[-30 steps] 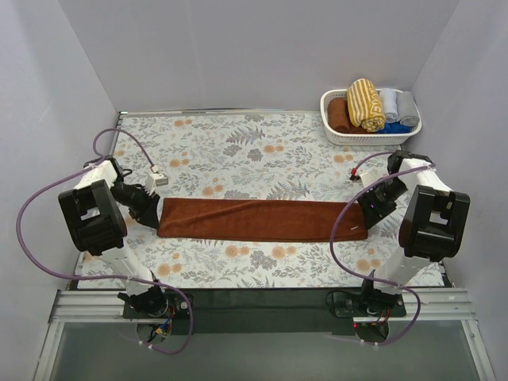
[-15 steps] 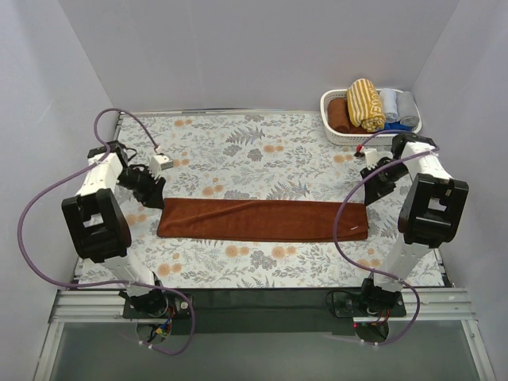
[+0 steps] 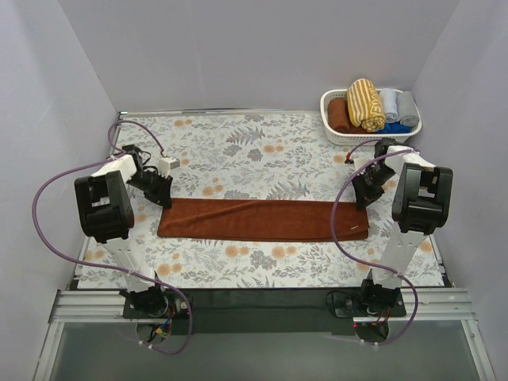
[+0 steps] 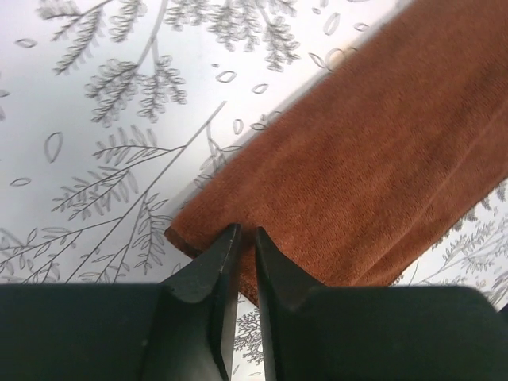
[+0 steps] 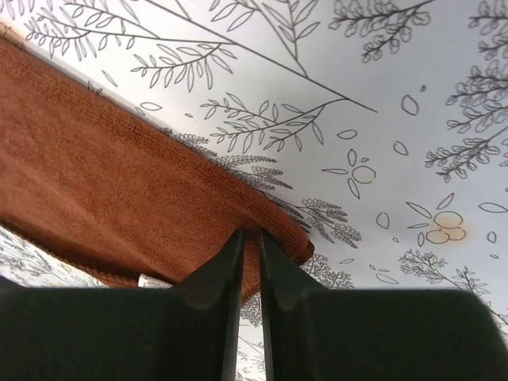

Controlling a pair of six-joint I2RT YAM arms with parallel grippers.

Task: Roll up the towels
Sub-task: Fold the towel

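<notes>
The long rust-brown towel lies flat in a narrow band across the middle of the floral table. My left gripper sits at its far left corner. In the left wrist view its jaws stand almost together, pinching the towel at its edge. My right gripper is at the far right corner. Its jaws are likewise nearly closed on the towel's edge, where the cloth puckers. The mustard-yellow striped towel lies rolled in the basket at the back right.
The white basket stands at the back right corner. It also holds a brown roll, grey rolls and a blue one. Purple cables loop beside both arms. Grey walls close in the table on three sides.
Both grippers left the middle of the towel's ends, swung to the far corners and narrowed their jaws there. The towel has stayed flat.
</notes>
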